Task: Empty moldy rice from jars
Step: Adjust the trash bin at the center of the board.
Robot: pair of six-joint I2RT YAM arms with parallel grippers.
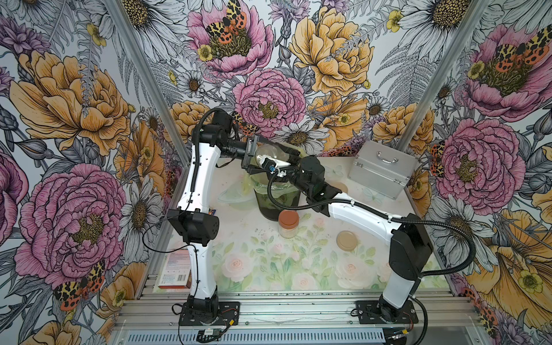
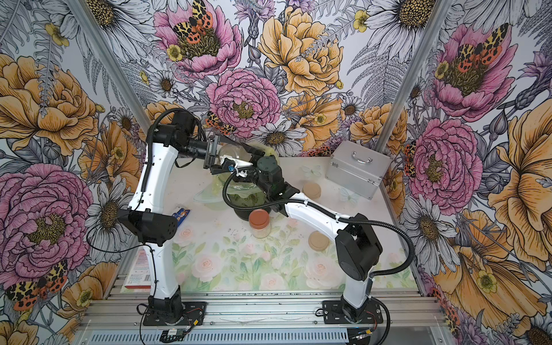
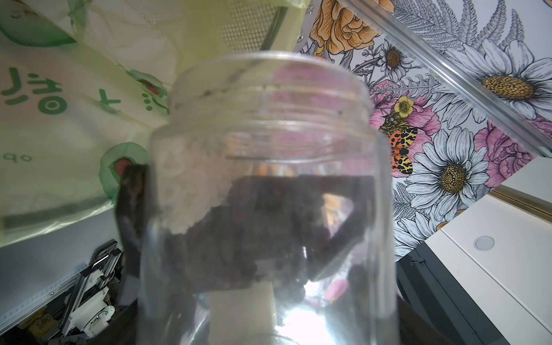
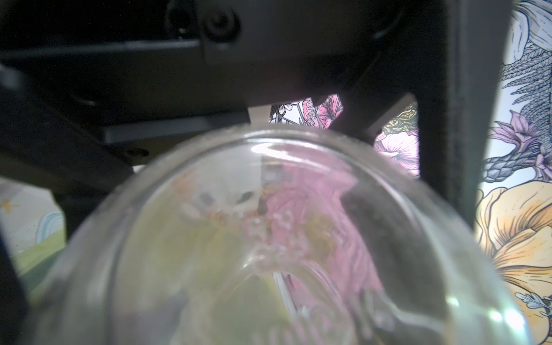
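Above the bag-lined bin [image 1: 268, 211], the left gripper [image 1: 270, 156] clamps an open, tipped jar [image 1: 263, 152] — a clump of moldy rice [image 3: 185, 185] clings inside. The right gripper [image 1: 279, 162] crowds its base, grip unclear. A red-lidded jar [image 1: 288, 224] stands just beside the bin.

Two jars plainly seen: open jar [image 1: 264, 153] above one bin [image 1: 265, 212], red-lidded jar [image 1: 288, 224] just before it. Two beige lids [image 1: 347, 240] [image 2: 311, 190] right of bin. One metal case [image 1: 382, 168], one orange box [image 1: 176, 270].
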